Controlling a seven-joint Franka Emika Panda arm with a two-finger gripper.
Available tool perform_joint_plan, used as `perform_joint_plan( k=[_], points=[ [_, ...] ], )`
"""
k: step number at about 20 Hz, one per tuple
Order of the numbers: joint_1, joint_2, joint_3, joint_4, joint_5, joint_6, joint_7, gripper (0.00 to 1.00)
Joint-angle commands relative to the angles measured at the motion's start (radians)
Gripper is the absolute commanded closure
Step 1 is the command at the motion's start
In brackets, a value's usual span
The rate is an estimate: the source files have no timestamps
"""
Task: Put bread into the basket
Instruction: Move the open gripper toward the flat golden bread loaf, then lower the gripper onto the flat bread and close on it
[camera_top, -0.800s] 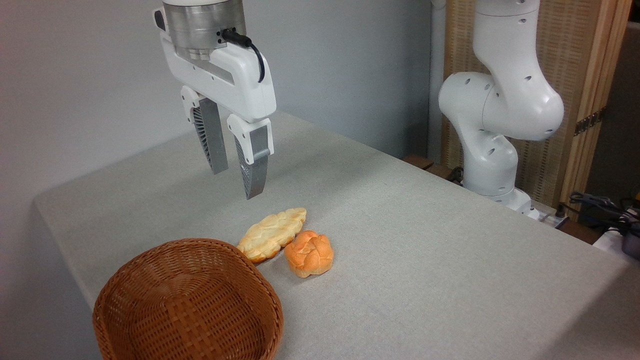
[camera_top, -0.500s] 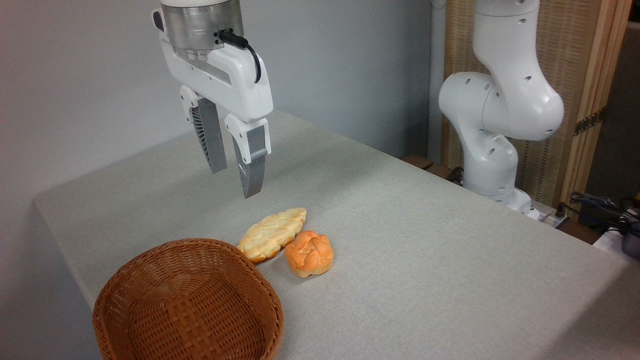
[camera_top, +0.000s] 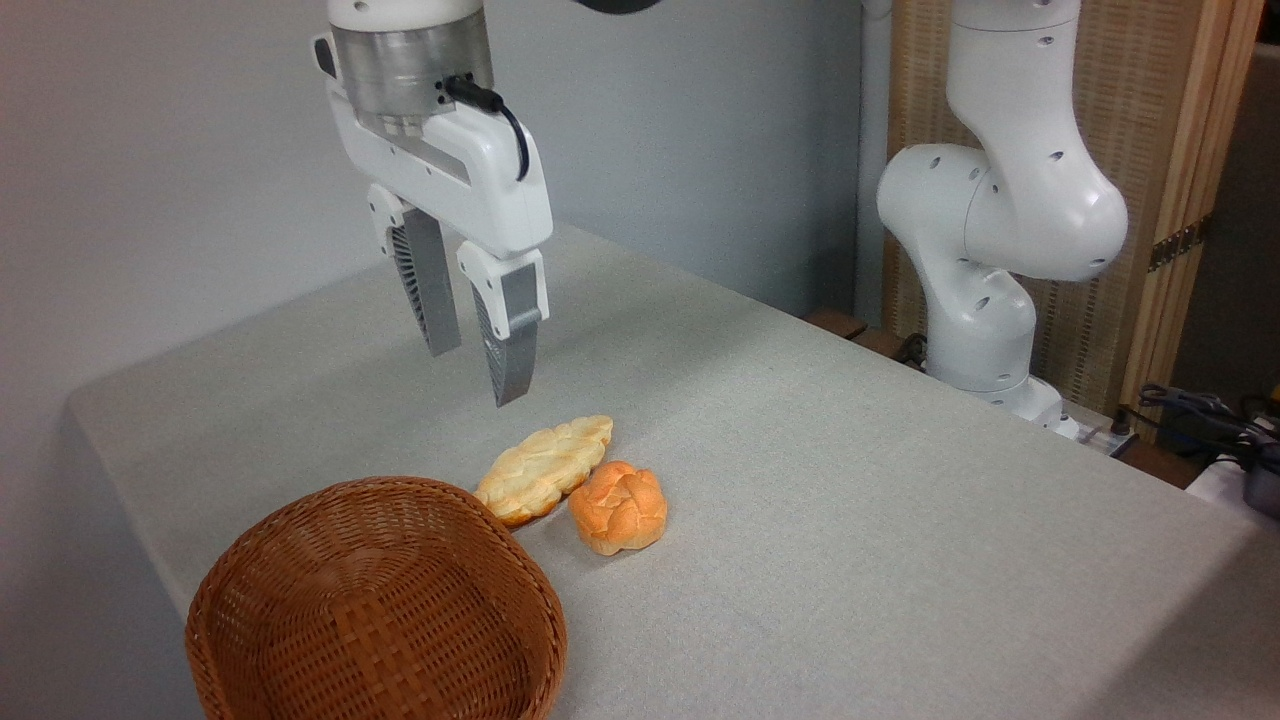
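Note:
The bread (camera_top: 545, 468), a long flat braided loaf in pale golden-yellow, lies on the grey table between the basket and a round bun. Its near tip rests against the rim of the basket (camera_top: 375, 602), a round reddish-brown wicker bowl at the table's front left with nothing inside. My gripper (camera_top: 475, 375) hangs in the air above and slightly left of the loaf, pointing down. Its two grey fingers (camera_top: 510, 340) stand open with nothing between them.
A small round orange knotted bun (camera_top: 618, 507) sits right beside the loaf, touching its right side. The white arm base (camera_top: 985, 250) stands at the table's far right edge. The grey table (camera_top: 850, 520) stretches to the right of the bun.
The gripper has barely moved. Bread, bun and basket have not moved.

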Motion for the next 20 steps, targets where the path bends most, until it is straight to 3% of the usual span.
perform_joint_plan(
  k=[1, 4, 7, 9, 12, 17, 20],
  points=[
    [-0.002, -0.104, -0.042, -0.192, -0.01, 0.093, -0.001, 0.0],
    [-0.015, -0.116, -0.084, -0.282, -0.03, 0.113, -0.003, 0.0],
    [-0.018, -0.113, -0.102, -0.385, -0.136, 0.241, -0.009, 0.0],
    [-0.024, -0.109, -0.126, -0.445, -0.167, 0.331, -0.012, 0.0],
    [-0.024, -0.101, -0.152, -0.499, -0.144, 0.38, -0.008, 0.0],
    [-0.024, -0.086, -0.152, -0.503, -0.021, 0.381, 0.006, 0.0],
    [-0.024, -0.072, -0.154, -0.503, -0.003, 0.395, 0.006, 0.0]
  ],
)
